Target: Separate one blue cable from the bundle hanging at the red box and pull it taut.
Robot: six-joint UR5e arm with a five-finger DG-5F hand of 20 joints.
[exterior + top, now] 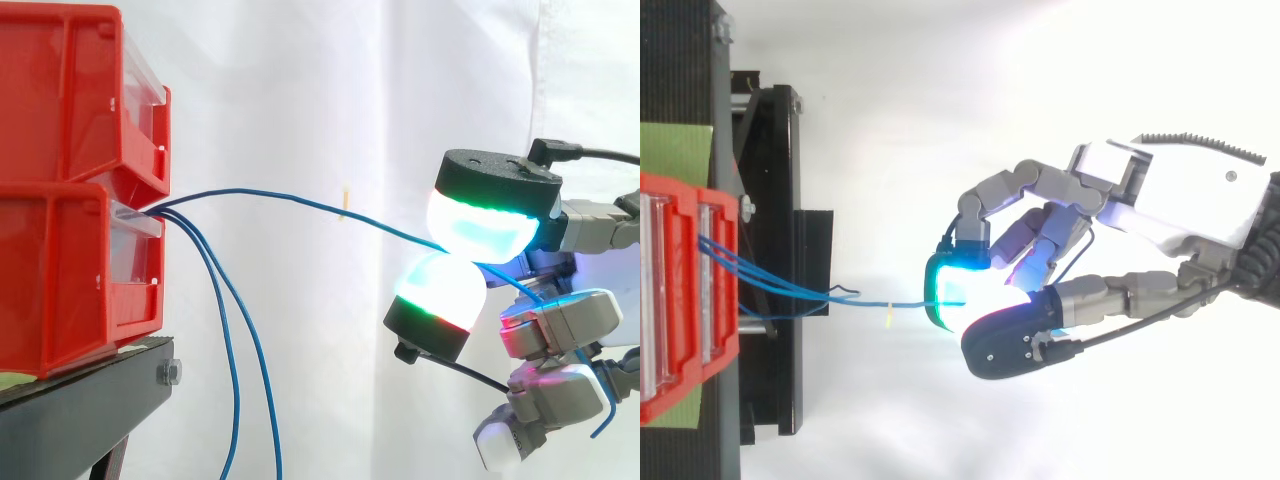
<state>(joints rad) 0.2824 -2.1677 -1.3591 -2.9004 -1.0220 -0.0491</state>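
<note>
At right, one blue cable [300,200] is pinched in the hand [1180,190]; slack should be drawn rightward without slipping.

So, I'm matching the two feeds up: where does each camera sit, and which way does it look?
Side view: beside the work at its height, looking level across the red bins and hanging cables; the hand shows at the right.
Top view: above, looking down on bins, black stand and hand.
Shared: the hand pinching one blue cable drawn from the bins.
</note>
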